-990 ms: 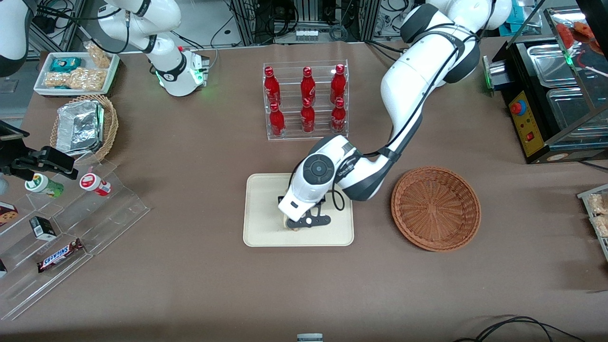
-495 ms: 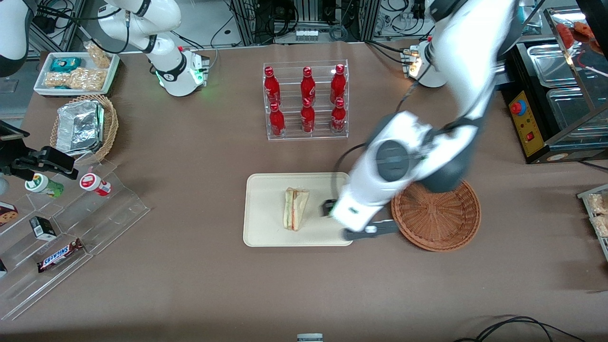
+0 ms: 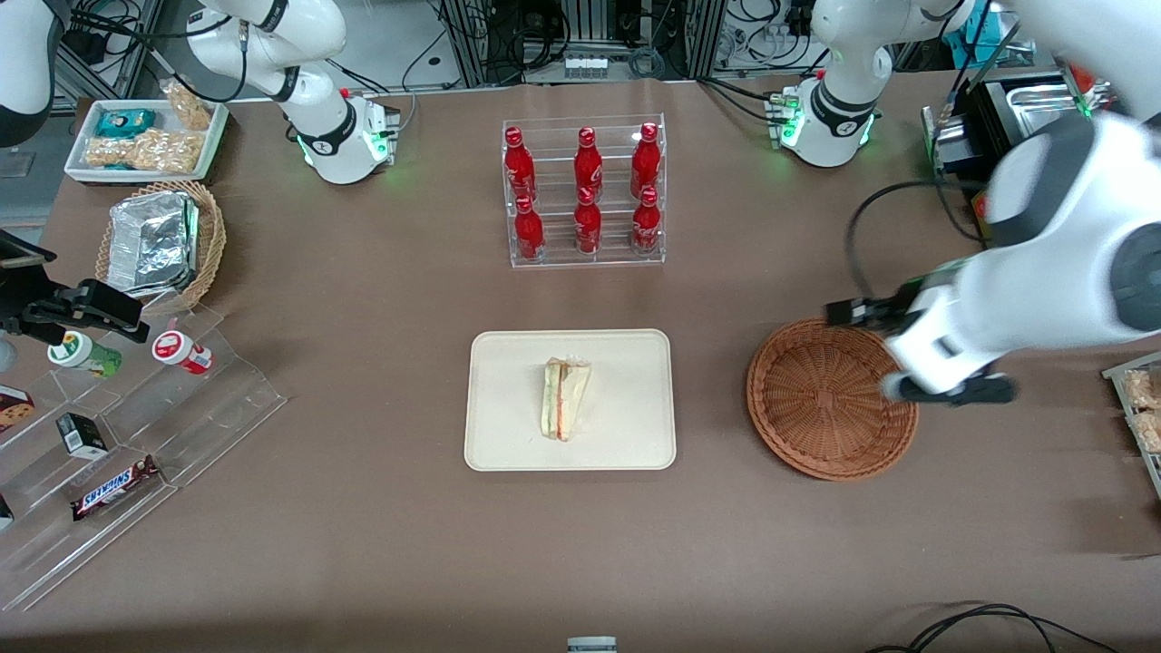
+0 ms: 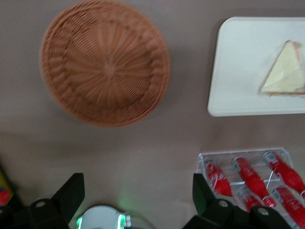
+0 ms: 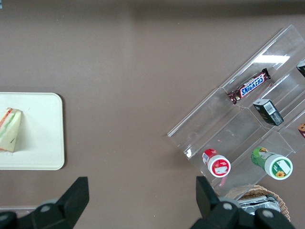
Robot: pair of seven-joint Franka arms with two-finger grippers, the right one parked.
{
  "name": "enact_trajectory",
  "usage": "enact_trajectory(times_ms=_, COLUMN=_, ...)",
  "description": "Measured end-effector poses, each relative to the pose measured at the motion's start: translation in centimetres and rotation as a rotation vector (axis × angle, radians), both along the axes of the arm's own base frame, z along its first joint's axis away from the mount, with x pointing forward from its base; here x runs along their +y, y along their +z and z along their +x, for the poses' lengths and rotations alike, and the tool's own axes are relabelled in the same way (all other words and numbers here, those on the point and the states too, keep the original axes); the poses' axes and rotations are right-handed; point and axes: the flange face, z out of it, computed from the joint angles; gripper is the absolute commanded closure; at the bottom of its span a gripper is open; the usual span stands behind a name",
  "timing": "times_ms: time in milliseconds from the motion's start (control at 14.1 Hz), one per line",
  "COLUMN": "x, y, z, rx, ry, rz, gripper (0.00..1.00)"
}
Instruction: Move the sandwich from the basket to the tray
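The wedge-shaped sandwich (image 3: 564,411) lies on the cream tray (image 3: 508,381), near the tray's middle; it also shows in the left wrist view as the sandwich (image 4: 286,76) on the tray (image 4: 238,71). The reddish-brown wicker basket (image 3: 830,399) stands beside the tray, toward the working arm's end, and the basket (image 4: 105,62) holds nothing. My gripper (image 3: 853,313) hangs high over the basket's rim, well apart from the sandwich. The gripper (image 4: 137,195) is open with nothing between its fingers.
An acrylic rack of red bottles (image 3: 585,190) stands farther from the front camera than the tray. A clear stepped stand with snacks (image 3: 136,435), a foil-filled tan basket (image 3: 159,240) and a white snack tray (image 3: 145,136) lie toward the parked arm's end. A black appliance (image 3: 1025,236) borders the working arm's end.
My gripper let go of the sandwich on the tray, rose, and swung away over the basket toward the working arm's end. The sandwich stays on the tray.
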Motion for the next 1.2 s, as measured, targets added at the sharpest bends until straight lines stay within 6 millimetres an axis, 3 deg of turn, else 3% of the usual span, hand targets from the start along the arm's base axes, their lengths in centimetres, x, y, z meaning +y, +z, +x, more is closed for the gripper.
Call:
enact_trajectory(times_ms=212, x=2.8, y=2.5, z=-2.8, rx=0.013, ry=0.039, rz=0.057, gripper=0.0)
enact_trajectory(times_ms=566, x=5.2, y=5.0, z=-8.7, rx=-0.024, ry=0.009, rz=0.131, gripper=0.0)
enact_trajectory(times_ms=778, x=5.2, y=6.2, z=-9.5, rx=-0.05, ry=-0.009, rz=0.128, gripper=0.0)
enact_trajectory(times_ms=1202, x=5.3, y=6.8, z=-9.7, rx=-0.056, ry=-0.01, rz=0.125, gripper=0.0)
